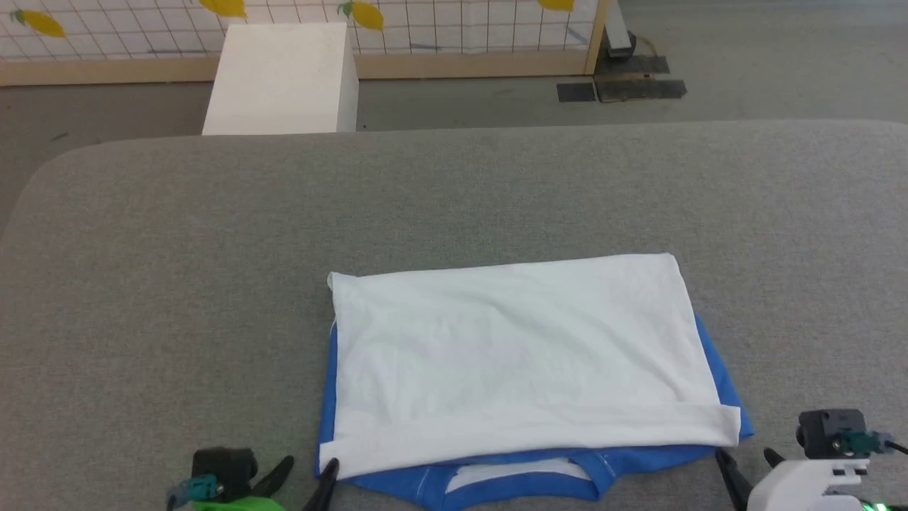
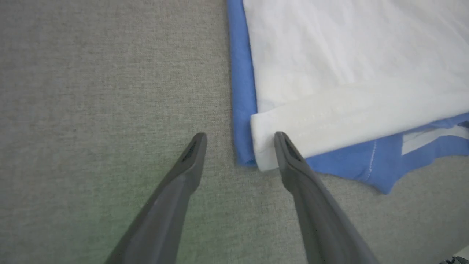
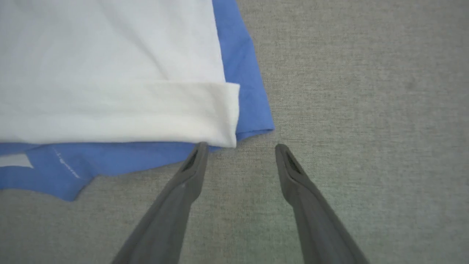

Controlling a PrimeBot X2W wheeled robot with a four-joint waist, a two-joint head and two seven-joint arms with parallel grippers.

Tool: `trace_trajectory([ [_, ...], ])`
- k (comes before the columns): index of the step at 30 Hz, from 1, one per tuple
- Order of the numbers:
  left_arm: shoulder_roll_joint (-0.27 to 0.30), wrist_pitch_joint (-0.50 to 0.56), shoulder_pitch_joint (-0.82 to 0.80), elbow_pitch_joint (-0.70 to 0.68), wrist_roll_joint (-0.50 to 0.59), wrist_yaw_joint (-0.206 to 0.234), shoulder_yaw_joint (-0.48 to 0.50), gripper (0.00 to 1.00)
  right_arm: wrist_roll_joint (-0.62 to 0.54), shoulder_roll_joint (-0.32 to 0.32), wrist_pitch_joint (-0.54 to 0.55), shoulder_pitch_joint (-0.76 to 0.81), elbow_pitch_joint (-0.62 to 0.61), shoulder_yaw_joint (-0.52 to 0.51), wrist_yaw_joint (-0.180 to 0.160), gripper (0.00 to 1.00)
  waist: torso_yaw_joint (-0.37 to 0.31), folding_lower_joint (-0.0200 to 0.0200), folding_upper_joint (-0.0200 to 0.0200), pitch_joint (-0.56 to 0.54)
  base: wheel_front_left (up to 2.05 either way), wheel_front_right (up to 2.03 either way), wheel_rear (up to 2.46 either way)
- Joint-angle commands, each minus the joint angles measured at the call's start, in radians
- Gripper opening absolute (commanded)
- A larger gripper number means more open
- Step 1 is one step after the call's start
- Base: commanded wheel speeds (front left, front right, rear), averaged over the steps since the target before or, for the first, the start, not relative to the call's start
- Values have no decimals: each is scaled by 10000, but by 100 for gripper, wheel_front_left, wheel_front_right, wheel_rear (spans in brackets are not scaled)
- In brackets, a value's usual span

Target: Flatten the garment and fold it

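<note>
The garment [image 1: 518, 355] lies folded on the grey table [image 1: 142, 248], near the front edge. Its white lower part is laid over the blue upper part, and the blue collar [image 1: 525, 482] peeks out at the front. My left gripper [image 1: 308, 472] is open at the garment's near left corner. In the left wrist view the left gripper [image 2: 240, 137] straddles that corner of the garment [image 2: 348, 73], one fingertip [image 2: 284, 145] over the white hem. My right gripper [image 1: 746, 461] is open at the near right corner. In the right wrist view the right gripper [image 3: 240, 146] sits just short of the garment [image 3: 110, 73].
A white rectangular box [image 1: 284, 78] stands on the floor behind the table. Beyond it runs a gridded wall panel with yellow prints [image 1: 365, 14] and a wooden frame. Dark flat plates [image 1: 624, 81] lie on the floor at the back right.
</note>
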Motion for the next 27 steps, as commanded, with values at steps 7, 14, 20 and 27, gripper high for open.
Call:
trace_trajectory([
  [7, -283, -1492, 524, -128, -85, 340, 652, 100, 165, 190, -224, 789, -716, -847, -15, 100, 402, 1, 0, -635, 0, 0, 0],
  [14, -655, -3260, -239, 3, 529, 521, 1258, 100, 639, 256, -1729, 380, -981, -1316, -15, 100, 665, 1, 0, -953, 0, 0, 0],
  [20, -1343, -3556, -1649, 560, 1595, 240, 1899, 100, 997, 259, -2311, -868, 258, -1173, -15, 100, 774, 1, 0, -993, 0, 0, 0],
  [27, -2117, -3561, -2172, 928, 2589, -278, 2715, 100, 1024, 260, -1801, -2388, 2417, -1134, -15, 100, 677, 1, 0, -891, 0, 0, 0],
])
